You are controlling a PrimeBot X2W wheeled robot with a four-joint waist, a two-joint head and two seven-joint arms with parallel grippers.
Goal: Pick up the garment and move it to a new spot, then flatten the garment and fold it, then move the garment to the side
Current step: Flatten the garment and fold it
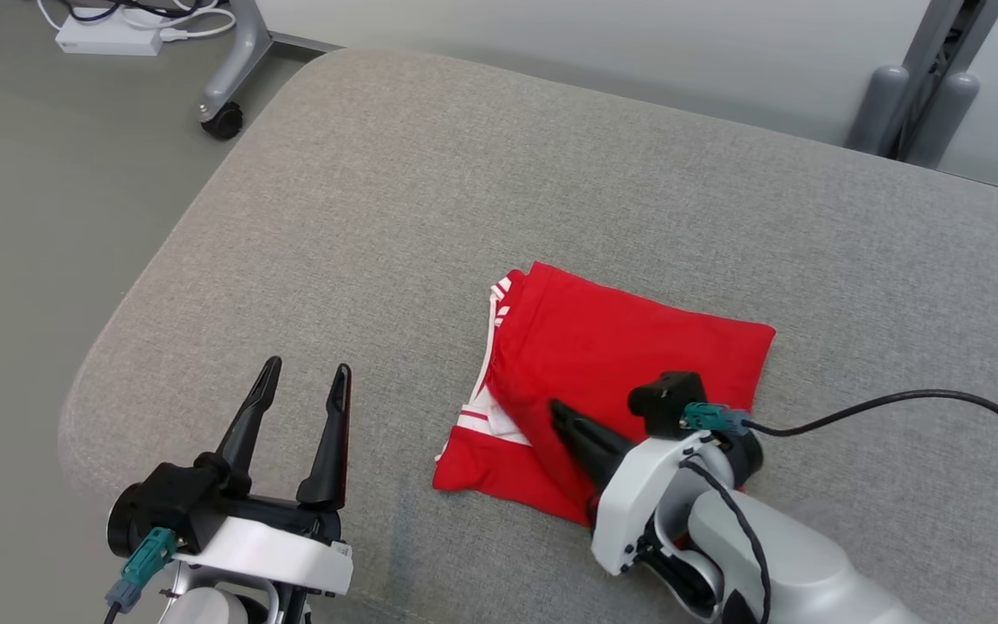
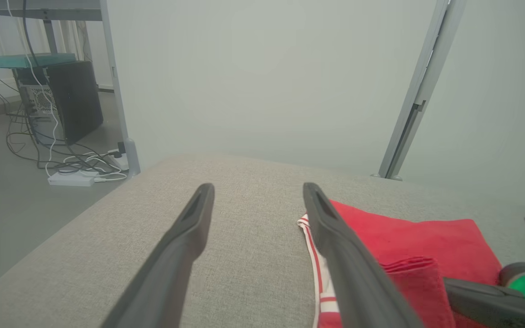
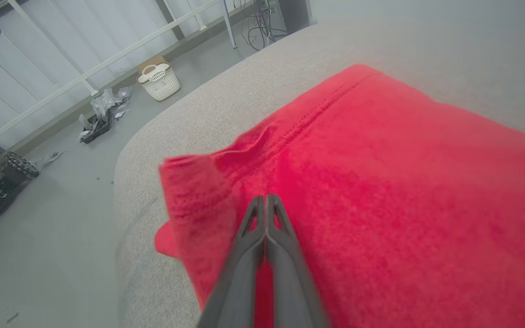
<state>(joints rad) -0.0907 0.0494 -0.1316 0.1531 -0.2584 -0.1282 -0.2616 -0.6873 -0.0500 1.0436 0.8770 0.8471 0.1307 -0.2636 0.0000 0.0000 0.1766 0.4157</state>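
Observation:
The red garment (image 1: pixel 629 338), with white stripes at its left edge, lies folded into a rough rectangle on the grey cushion (image 1: pixel 464 173). My right gripper (image 1: pixel 554 404) is shut, and its joined fingers pinch the garment's near part, holding a fold raised. The right wrist view shows the closed tips (image 3: pixel 265 198) gripping red cloth (image 3: pixel 381 159), with no gap visible between them. My left gripper (image 1: pixel 307 366) is open and empty over bare cushion to the garment's left. In the left wrist view its fingers (image 2: pixel 258 187) frame the cushion, with the garment (image 2: pixel 426 241) just right of the right finger.
The cushion's rounded edge drops to the floor at the left and near side. A white power strip (image 1: pixel 109 36) and a caster wheel (image 1: pixel 222 120) are on the floor at the far left. Grey frame legs (image 1: pixel 923 87) stand behind. A black cable (image 1: pixel 941 399) loops from my right wrist.

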